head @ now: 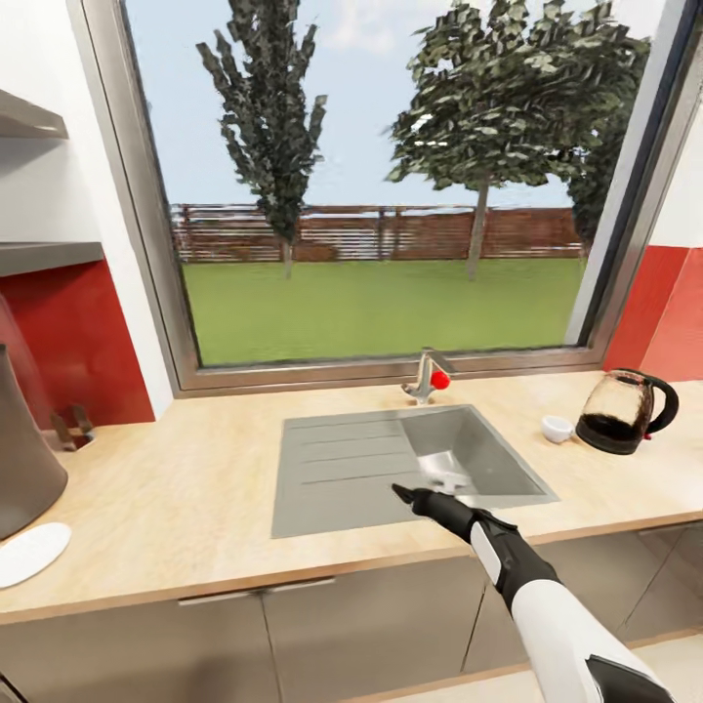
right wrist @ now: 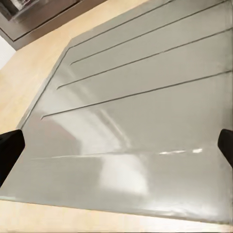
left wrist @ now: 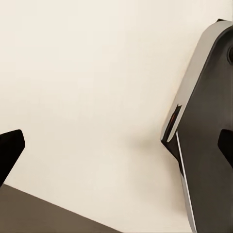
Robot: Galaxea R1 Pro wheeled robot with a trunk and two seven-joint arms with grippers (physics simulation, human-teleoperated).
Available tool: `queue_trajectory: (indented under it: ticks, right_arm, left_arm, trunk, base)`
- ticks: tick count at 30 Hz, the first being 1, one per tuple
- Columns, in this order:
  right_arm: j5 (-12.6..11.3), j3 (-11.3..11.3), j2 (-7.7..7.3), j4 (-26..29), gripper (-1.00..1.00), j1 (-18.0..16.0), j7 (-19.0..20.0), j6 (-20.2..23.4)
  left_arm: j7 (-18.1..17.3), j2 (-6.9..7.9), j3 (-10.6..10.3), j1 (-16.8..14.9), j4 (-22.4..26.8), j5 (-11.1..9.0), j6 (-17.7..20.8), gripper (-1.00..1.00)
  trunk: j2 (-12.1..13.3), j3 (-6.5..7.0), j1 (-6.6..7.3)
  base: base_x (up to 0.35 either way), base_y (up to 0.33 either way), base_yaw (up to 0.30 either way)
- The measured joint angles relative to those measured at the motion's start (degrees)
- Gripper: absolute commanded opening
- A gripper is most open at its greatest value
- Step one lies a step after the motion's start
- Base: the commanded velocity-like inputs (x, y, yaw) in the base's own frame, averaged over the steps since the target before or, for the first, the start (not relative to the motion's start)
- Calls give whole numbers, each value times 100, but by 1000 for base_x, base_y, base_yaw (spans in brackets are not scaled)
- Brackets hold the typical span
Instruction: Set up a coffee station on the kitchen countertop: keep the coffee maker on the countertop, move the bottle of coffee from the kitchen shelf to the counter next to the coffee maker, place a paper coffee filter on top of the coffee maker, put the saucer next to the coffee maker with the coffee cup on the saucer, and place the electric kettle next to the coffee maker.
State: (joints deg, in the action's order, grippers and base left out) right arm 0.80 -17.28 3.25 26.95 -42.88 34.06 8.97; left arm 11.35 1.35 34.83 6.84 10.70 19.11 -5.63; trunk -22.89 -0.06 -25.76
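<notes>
Sink (head: 322,478): set in the kitchen countertop (head: 176,517), below the window.
Coffee maker (head: 20,459): far left, saucer (head: 29,553) before it.
Electric kettle (head: 625,410): far right, coffee cup (head: 558,428) just left.

Bright, even daylight thru the window (head: 391,186). Soft glare on the sink (right wrist: 145,160) drainboard. Renders slightly soft, shadows faint.
</notes>
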Motion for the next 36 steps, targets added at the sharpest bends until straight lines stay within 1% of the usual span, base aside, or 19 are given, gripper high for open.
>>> queue_trajectory:
  ticks: [1,3,4,5,7,10,13,14,17,21,27,30,31,36]
  right_arm:
    - [0,-3,-30,11,100,0,4,0]
    - [-3,-4,-163,94,100,0,10,-1]
    - [-5,-4,-251,174,100,0,13,0]
    - [-8,-9,-378,323,100,-1,14,0]
    - [-10,-11,-538,576,100,0,27,3]
    - [-1,-10,-629,851,100,0,34,4]
    - [12,-9,-655,950,100,2,38,6]
    - [20,-4,-685,1020,100,1,77,-3]
    - [24,-3,-710,1055,100,1,108,-15]
    - [30,-1,-714,1060,100,4,114,-27]
    - [42,1,-713,1061,100,1,101,-248]
    - [34,6,-710,1188,100,2,98,-253]
    - [30,3,-706,1360,100,1,97,-235]
    - [32,6,-705,1399,100,5,97,-245]
  left_arm:
    - [0,0,0,0,1,-1,0,100]
    - [1,0,0,1,2,-2,1,100]
    - [1,0,0,1,2,-2,1,100]
    - [2,-1,0,2,4,-3,2,100]
    - [1,0,0,1,2,-2,1,100]
    - [1,0,-4,1,9,1,1,100]
    - [1,0,-8,1,9,1,1,100]
    - [1,0,-8,1,7,5,1,100]
    - [0,0,-9,0,3,7,0,100]
    - [0,0,-9,0,3,7,0,100]
    - [0,0,-9,0,8,7,0,100]
    - [2,-2,-9,1,11,7,2,100]
    - [0,0,-10,0,9,8,0,100]
    - [2,-1,-11,-1,11,7,2,100]
  trunk:
    - [0,1,0]
    - [0,1,0]
    - [-1,1,0]
    - [-1,2,0]
    - [0,2,0]
    - [0,2,0]
    - [0,1,0]
    - [-1,2,1]
    - [0,1,1]
    - [0,1,0]
    - [0,1,0]
    - [1,2,0]
    - [-1,2,0]
    - [1,2,0]
  base:
    - [0,-195,-13]
    - [0,-102,-7]
    - [0,-41,-3]
    - [0,-26,-2]
    - [0,-11,-1]
    - [0,-3,0]
    - [17,-2,0]
    - [73,-65,0]
    - [90,-172,0]
    - [44,-255,0]
    - [5,-274,0]
    - [0,-276,0]
    - [0,-276,0]
    - [0,-276,0]
